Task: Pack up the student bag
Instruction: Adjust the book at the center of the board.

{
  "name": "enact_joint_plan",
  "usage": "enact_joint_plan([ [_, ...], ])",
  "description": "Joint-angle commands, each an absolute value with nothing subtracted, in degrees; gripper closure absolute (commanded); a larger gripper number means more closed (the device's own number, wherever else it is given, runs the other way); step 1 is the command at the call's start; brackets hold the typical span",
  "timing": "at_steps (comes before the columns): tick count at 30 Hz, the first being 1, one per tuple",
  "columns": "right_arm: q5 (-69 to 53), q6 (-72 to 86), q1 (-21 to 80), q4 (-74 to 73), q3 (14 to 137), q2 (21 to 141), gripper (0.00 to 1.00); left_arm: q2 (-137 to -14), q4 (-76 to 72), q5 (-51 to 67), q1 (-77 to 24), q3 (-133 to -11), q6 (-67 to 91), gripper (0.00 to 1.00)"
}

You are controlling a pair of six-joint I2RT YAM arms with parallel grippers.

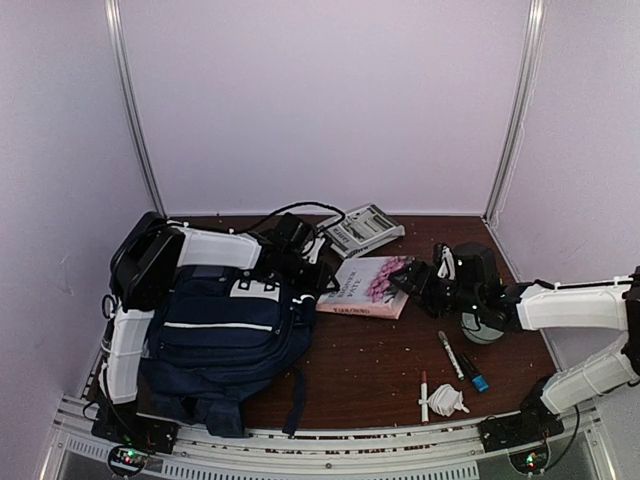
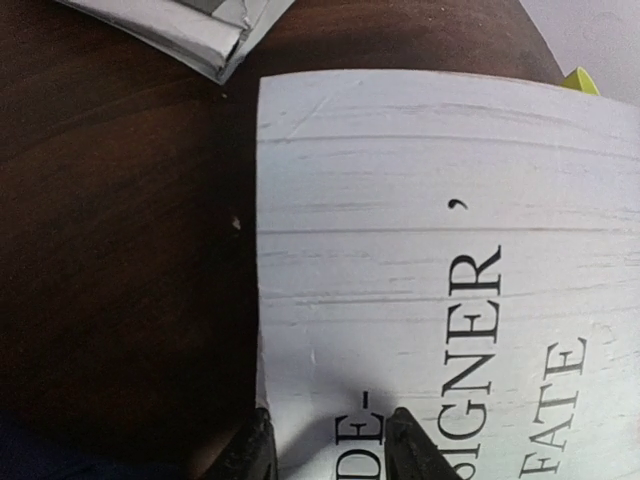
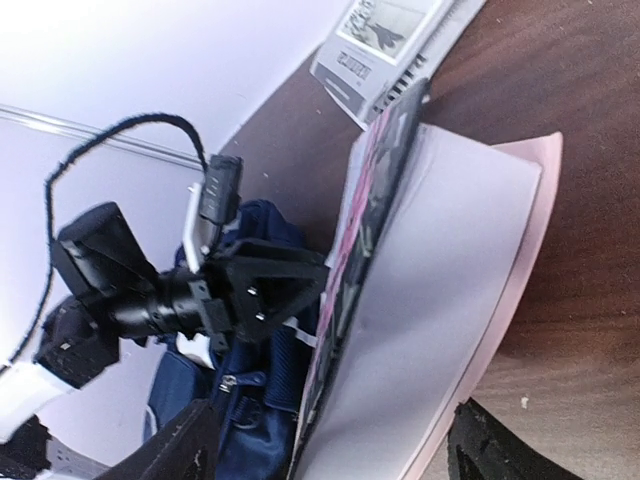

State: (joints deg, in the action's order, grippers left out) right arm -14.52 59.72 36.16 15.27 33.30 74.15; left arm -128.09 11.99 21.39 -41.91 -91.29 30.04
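Brown tabletop holds most items unpacked: bag (image 1: 225, 340) at lower left, while my left gripper (image 2: 325, 445) is open at the book (image 1: 368, 286) and my right gripper (image 3: 330, 450), jaws apart, straddles its far edge.

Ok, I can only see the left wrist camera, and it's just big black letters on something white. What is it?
Observer: It's a book with pink flowers on its cover, lying right beside the student bag.
Operator: Where's the other arm?
Observer: The right gripper is at the book's far edge, jaws open.
Operator: Is there more stuff to pack?
Observer: Yes, a white marker lies near the right arm's base.
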Motion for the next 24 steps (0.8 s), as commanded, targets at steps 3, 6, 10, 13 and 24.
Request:
enact_joint_plan([
  [3, -13.81, 61.58, 37.90, 19.21, 42.15, 76.56, 0.29, -130.30, 13.68, 29.04, -46.59, -90.31, 28.43, 0.60],
  [6, -12.50, 62.49, 37.88, 17.22, 43.78, 79.20, 0.29, -130.26, 13.55, 29.24, -46.58, -90.19, 28.55, 0.60],
  [10, -11.59, 61.97, 37.88, 12.91, 45.86, 81.28, 0.29, -130.26, 13.20, 29.27, -46.49, -89.61, 28.51, 0.60],
  [13, -9.39, 60.50, 37.61, 8.22, 46.72, 81.07, 0.28, -130.25, 13.10, 29.24, -46.38, -89.38, 28.55, 0.59],
  [24, -7.57, 47.55, 35.03, -6.97, 51.69, 78.37, 0.20, -129.66, 16.69, 26.99, -46.32, -92.44, 25.51, 0.51],
])
